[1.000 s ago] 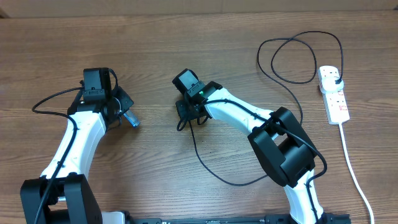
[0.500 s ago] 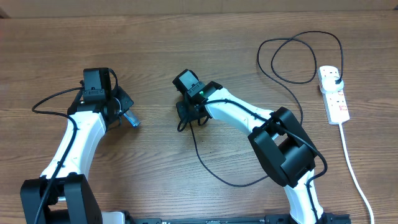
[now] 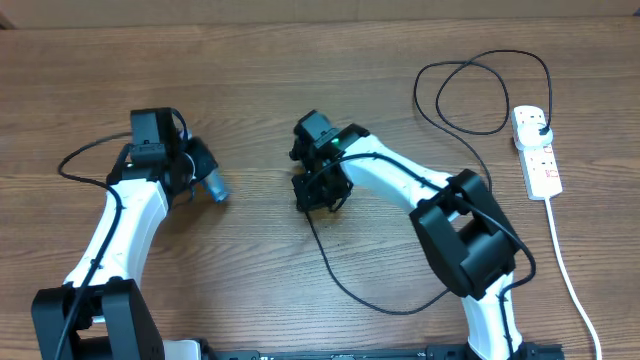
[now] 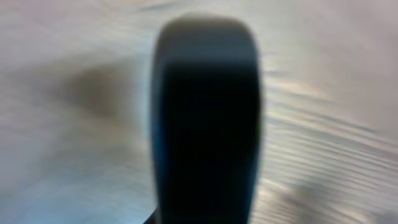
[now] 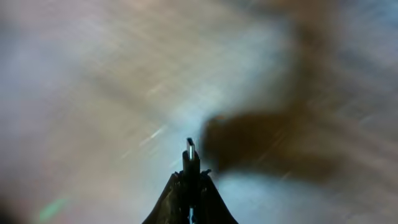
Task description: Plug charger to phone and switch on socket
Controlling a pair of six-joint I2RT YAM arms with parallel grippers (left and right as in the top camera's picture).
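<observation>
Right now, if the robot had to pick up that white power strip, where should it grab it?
Probably across its narrow width, at the middle of the power strip, coming straight down. It lies flat and long on the table; the black plug occupies its far end and the thick white cord leaves the near end, so the middle is the freest part.

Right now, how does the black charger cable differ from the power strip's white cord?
The charger cable is thin and black; the white cord is thicker. The charger cable curls in loops, while the white cord runs nearly straight off the overhead view's bottom edge. The right gripper's shut jaws hold the charger cable's connector tip; nothing holds the white cord. Both join the power strip.
</observation>
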